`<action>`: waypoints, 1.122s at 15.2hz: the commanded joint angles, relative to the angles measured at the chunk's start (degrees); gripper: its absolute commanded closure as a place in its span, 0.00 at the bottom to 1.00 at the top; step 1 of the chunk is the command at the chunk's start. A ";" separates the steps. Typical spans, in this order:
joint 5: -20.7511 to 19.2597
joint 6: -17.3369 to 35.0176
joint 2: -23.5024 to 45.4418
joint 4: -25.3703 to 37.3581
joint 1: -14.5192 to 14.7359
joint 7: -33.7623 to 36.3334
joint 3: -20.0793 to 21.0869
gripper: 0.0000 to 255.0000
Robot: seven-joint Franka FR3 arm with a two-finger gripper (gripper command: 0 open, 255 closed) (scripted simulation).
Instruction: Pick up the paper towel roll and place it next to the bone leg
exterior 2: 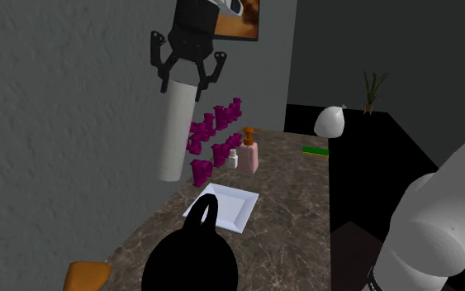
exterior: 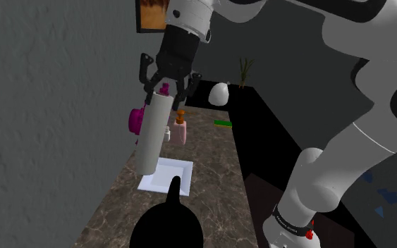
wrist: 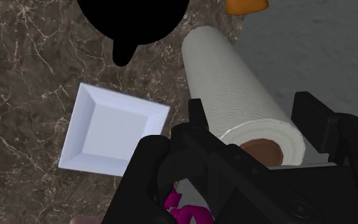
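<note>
A long whitish paper towel roll hangs upright in the air above the dark marble counter, close to the grey wall. My gripper is shut on the roll's upper end, and its brown core shows between the fingers in the wrist view. Below the roll's lower end, an orange object lies at the counter's near end by the wall. I cannot tell whether it is the bone leg.
A white square plate lies under the roll. A black kettle stands nearer. Further back are magenta pieces, a pink soap dispenser, a green bar and a white rounded object.
</note>
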 commanded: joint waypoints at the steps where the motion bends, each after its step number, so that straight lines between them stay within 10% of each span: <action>1: 1.16 0.22 -3.52 -3.17 0.89 1.29 0.66 1.00; 17: 9.15 -2.49 -20.41 -11.07 8.21 17.40 10.42 1.00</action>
